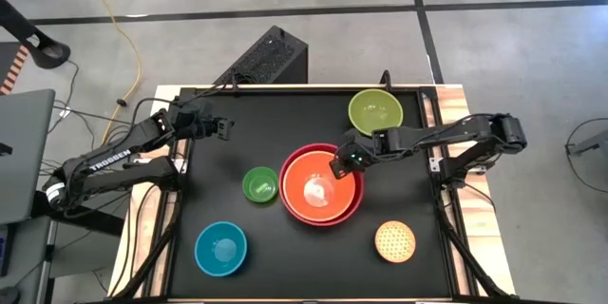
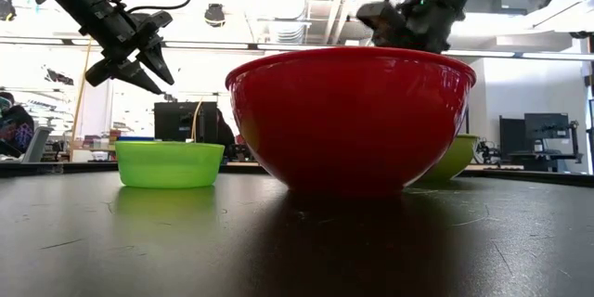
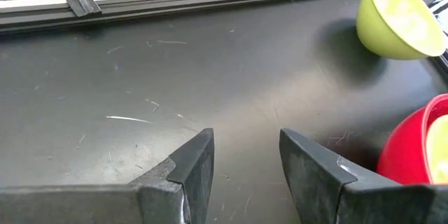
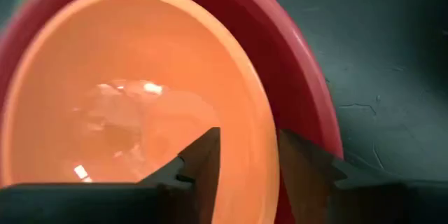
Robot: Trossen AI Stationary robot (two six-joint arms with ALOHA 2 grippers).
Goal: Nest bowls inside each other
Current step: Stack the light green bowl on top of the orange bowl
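Observation:
An orange bowl [image 1: 318,195] sits nested in the larger red-pink bowl [image 1: 288,173] at the table's middle. My right gripper [image 4: 248,161] hovers open over their far right rims [image 1: 340,163]. One finger is above the orange bowl's inside and the other above the red rim [image 4: 308,77], touching neither. My left gripper [image 3: 245,154] hangs open above bare table at the far left [image 1: 223,125]. Standing apart on their bases are an olive green bowl [image 1: 374,111], a small bright green bowl [image 1: 259,186], a teal bowl [image 1: 220,249] and a dotted yellow bowl [image 1: 394,241].
The black tabletop [image 1: 285,123] has free room between the left gripper and the olive bowl. The bright green bowl stands close to the red bowl's left side [image 2: 169,163]. A raised frame edge [image 3: 210,0] runs along the table's far side.

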